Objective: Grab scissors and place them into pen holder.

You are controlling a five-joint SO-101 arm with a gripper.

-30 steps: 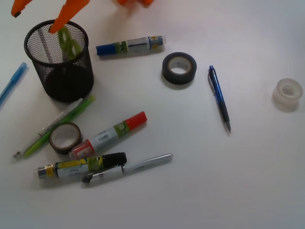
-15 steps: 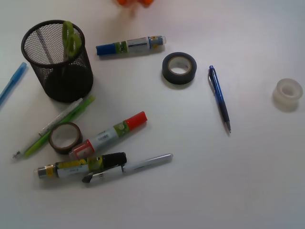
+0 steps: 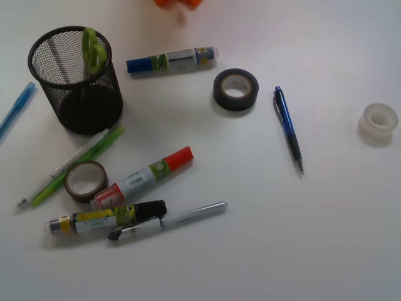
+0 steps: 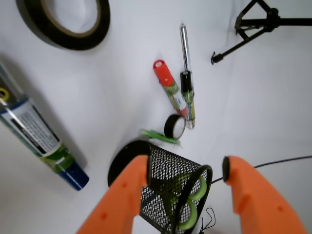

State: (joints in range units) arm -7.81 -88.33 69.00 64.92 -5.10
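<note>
The scissors (image 3: 93, 50) stand inside the black mesh pen holder (image 3: 88, 106) at the far left, with their lime-green loop handles leaning on the rim. The blades are hidden in the cup. In the wrist view my gripper (image 4: 186, 165) is open and empty, above the pen holder (image 4: 163, 170), with the green handles of the scissors (image 4: 187, 202) visible through the rim between the orange jaws. In the front view only an orange bit of the arm (image 3: 178, 2) shows at the top edge.
A blue marker (image 3: 170, 61) and a black tape roll (image 3: 235, 89) lie right of the holder. A blue pen (image 3: 288, 128) and a clear tape roll (image 3: 379, 120) lie further right. A brown tape roll (image 3: 86, 180), markers and pens lie in front.
The orange jaws that stood over the holder a second ago have let go of the scissors and drawn back out of the front view. The holder shifted slightly left.
</note>
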